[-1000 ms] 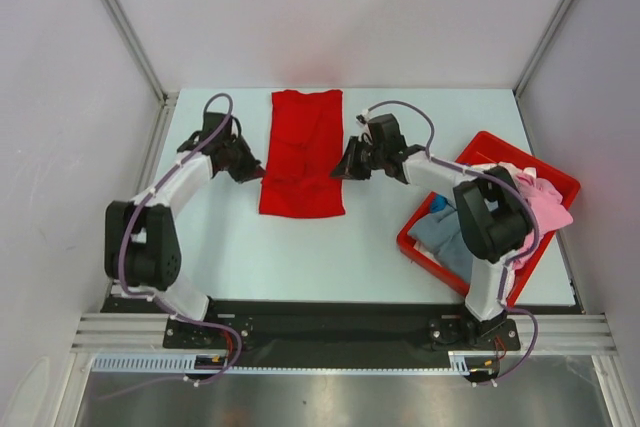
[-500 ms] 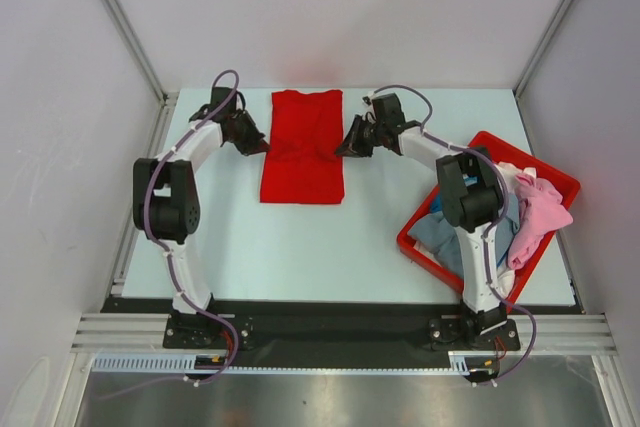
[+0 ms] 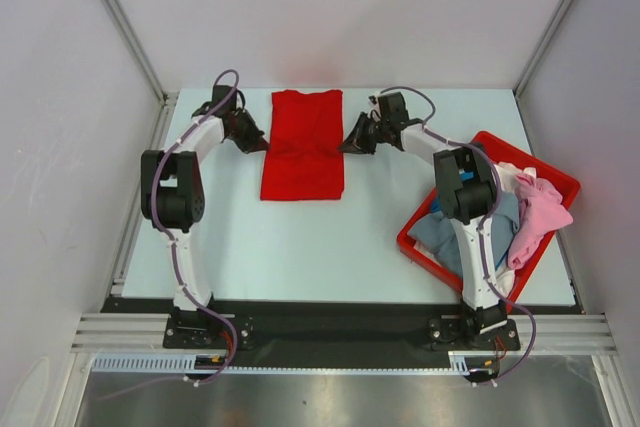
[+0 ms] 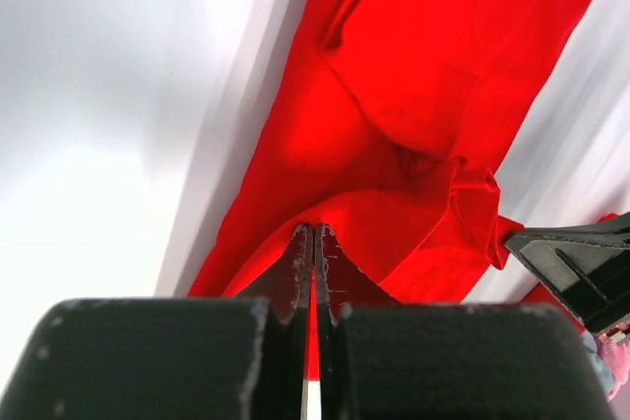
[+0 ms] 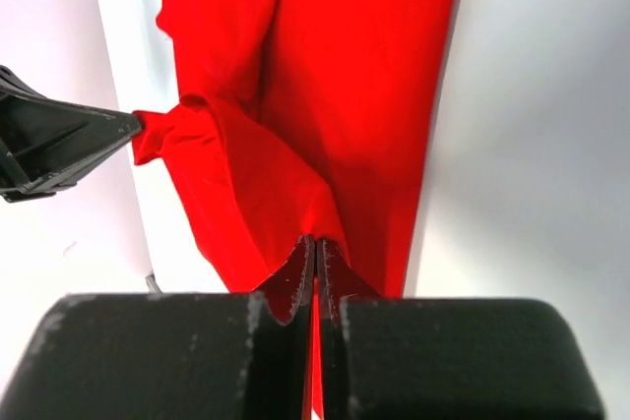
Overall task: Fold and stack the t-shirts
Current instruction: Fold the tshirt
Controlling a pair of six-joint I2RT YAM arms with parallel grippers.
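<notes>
The large bright red cloth t-shirt (image 3: pixel 302 147) lies as a long strip at the far middle of the pale table (image 3: pixel 300 247). The left gripper (image 3: pixel 262 142) and right gripper (image 3: pixel 345 144) each pinch a raised bit of its side edges, so a crosswise fold looks in hand. Next, I judge, the 2 must open and let go of the cloth, leaving it where it lies, while the pink shirt (image 3: pixel 545 209) and grey-blue shirt (image 3: pixel 432 232) wait in the red plastic rectangular bin (image 3: pixel 555 172).
</notes>
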